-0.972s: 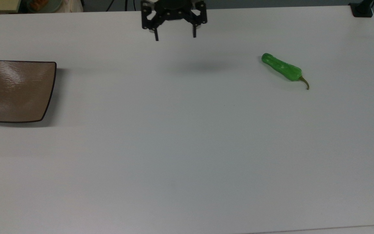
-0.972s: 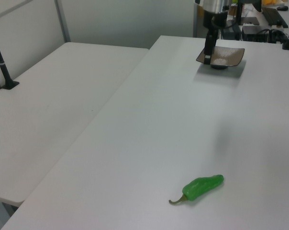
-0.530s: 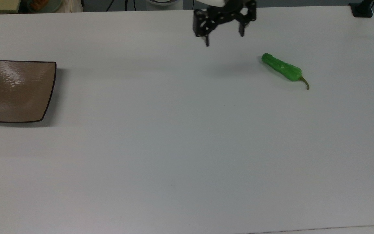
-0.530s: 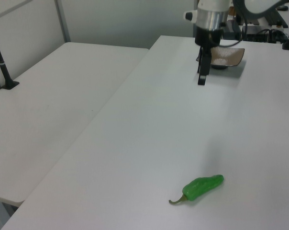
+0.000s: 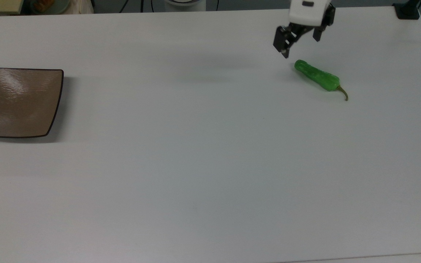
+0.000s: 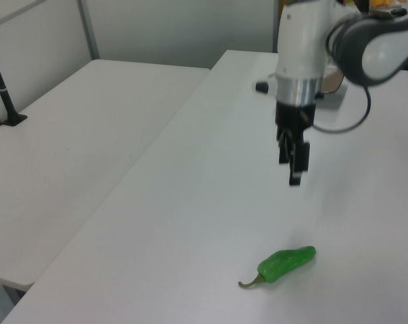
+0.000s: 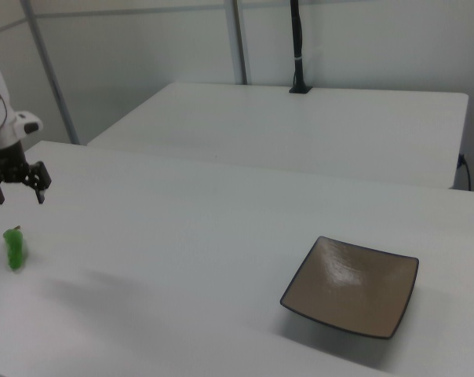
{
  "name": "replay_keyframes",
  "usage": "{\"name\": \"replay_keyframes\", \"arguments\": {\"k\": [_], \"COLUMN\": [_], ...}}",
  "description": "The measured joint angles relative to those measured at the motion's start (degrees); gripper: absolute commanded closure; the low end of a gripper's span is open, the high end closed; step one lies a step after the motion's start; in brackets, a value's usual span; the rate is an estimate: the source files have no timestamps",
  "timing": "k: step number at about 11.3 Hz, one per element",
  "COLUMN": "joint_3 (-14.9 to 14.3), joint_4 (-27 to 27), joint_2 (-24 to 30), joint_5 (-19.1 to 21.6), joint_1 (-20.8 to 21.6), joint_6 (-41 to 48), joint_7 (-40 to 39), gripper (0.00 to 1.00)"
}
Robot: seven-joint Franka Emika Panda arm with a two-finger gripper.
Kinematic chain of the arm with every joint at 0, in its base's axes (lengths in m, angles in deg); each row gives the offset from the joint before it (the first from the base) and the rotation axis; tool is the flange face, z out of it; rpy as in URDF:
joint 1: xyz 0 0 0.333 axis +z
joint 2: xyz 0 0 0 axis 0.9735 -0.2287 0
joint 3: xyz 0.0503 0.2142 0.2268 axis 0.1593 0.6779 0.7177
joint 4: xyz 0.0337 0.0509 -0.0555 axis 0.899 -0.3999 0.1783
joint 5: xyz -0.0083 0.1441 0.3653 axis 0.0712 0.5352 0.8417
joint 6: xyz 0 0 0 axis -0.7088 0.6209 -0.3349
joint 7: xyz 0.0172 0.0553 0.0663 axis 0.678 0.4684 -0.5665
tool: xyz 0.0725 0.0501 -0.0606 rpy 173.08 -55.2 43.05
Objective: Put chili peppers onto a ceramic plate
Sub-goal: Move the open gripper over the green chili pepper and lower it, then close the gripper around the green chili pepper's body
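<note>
One bare ceramic plate (image 5: 17, 102)

light: even, diffuse, bright; looks overhead
table (image 5: 196, 164): white, washed flat, faint grey-green cast in top view
shadows: soft; dark band along the plate (image 5: 16, 104) at the top view's right and lower edges; faint smudge under gripper (image 5: 302, 45); thin shadow by pepper (image 5: 317, 76)
glare: pale streaks on plate glaze, top view and right view (image 7: 355, 284)
blur: pepper smeared in right view (image 7: 15, 248); gripper fingers soft in left view (image 6: 293, 162)
noise: slight grain overall
</note>
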Motion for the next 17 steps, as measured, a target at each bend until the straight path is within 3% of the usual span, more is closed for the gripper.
{"name": "replay_keyframes", "arguments": {"k": [3,8,12,13,14,15,17], "joint_3": [1.86,2.05,2.09,2.09,2.08,2.08,2.09], "joint_4": [-1.09,-1.34,-1.15,-0.92,-0.63,-0.27,0.18], "joint_2": [-5.21,-9.27,-13.53,-14.44,-15.37,-16.13,-16.64], "joint_5": [-0.03,-0.17,-5.92,-7.06,-8.09,-8.61,-8.77], "joint_1": [1.09,4.57,7.05,7.18,7.24,7.41,7.57], "joint_6": [-4.99,-8.47,-13.77,-13.90,-14.02,-14.12,-14.24], "joint_7": [-3.87,-7.15,-1.25,-0.74,-0.36,-0.11,1.06], "gripper": [0.00,0.00,0.00,0.20,0.49,0.64,0.69]}}
